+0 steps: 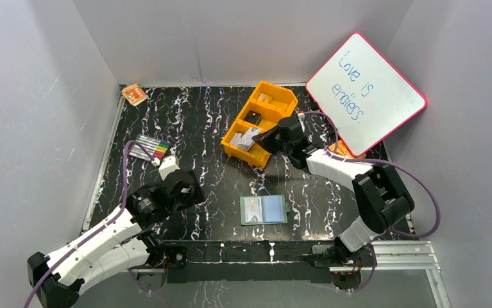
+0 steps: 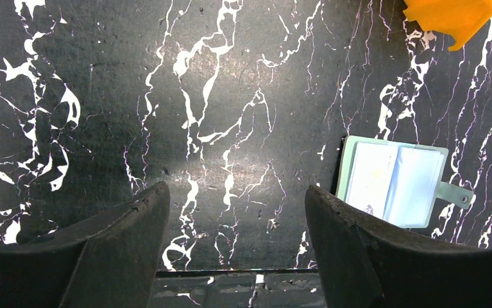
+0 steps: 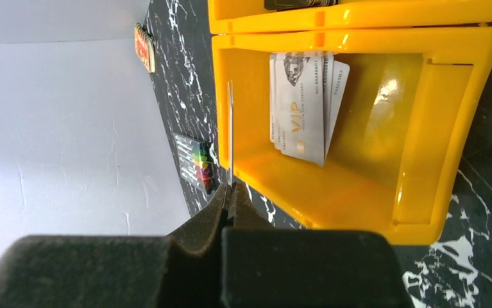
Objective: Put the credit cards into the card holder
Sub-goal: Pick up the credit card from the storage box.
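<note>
Here, the right gripper [image 3: 230,190] clamped a credit card [image 3: 229,128] over the orange tray's [image 3: 423,128] near compartment; the left gripper [image 2: 235,189] stood apart.

Bright, even overhead light; glare spot on orange tray [image 3: 387,90]; sheen on table [image 2: 230,154]; wrist views' near edges blurred.

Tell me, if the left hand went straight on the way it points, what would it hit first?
Most likely the bare black table: the open left hand points down at it with nothing in its way. The open card holder lies off to the right, outside that line.
</note>
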Motion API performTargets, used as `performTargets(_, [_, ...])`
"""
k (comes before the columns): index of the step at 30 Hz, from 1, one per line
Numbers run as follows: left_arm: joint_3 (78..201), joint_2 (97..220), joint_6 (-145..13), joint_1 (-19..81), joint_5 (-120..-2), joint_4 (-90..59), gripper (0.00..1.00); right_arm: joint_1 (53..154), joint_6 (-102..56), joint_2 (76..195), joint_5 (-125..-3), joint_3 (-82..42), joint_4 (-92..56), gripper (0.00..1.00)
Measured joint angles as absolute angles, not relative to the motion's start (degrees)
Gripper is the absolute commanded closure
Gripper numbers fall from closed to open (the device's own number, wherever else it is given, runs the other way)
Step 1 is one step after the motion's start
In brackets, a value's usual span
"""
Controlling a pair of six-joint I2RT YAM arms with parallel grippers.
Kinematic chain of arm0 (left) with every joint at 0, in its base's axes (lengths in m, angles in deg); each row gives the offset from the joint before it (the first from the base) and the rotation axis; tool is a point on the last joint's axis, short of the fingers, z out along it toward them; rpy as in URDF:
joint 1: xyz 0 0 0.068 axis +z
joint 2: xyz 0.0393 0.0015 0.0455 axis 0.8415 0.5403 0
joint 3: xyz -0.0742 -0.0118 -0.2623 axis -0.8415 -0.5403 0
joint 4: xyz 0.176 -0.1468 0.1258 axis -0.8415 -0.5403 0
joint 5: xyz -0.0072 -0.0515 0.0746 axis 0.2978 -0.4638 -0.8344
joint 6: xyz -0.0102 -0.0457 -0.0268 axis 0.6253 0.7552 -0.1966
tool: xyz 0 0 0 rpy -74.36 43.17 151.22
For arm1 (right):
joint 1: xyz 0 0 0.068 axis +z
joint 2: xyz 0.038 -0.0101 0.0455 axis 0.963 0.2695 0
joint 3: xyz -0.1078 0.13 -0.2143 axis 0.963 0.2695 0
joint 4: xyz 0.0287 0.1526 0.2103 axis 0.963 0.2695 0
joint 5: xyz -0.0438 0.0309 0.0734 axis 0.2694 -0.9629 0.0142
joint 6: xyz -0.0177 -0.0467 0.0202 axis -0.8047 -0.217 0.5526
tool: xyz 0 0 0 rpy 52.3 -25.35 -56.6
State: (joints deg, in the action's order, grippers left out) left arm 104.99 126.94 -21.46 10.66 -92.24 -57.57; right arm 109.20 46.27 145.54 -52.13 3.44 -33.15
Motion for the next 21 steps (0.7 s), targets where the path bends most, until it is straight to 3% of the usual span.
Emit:
performTargets(11, [104.6,126.7,-21.7,10.7,-92.2,-56.3,0.26,106.3,47.9,141.1,-57.1,-11.8,-6.7,1.00])
performTargets(21, [104.4,126.9,-21.9,10.7,-92.2,-54.2,0.26,103.9,44.9,132.5,-60.5,-7.0,-6.7,1.00])
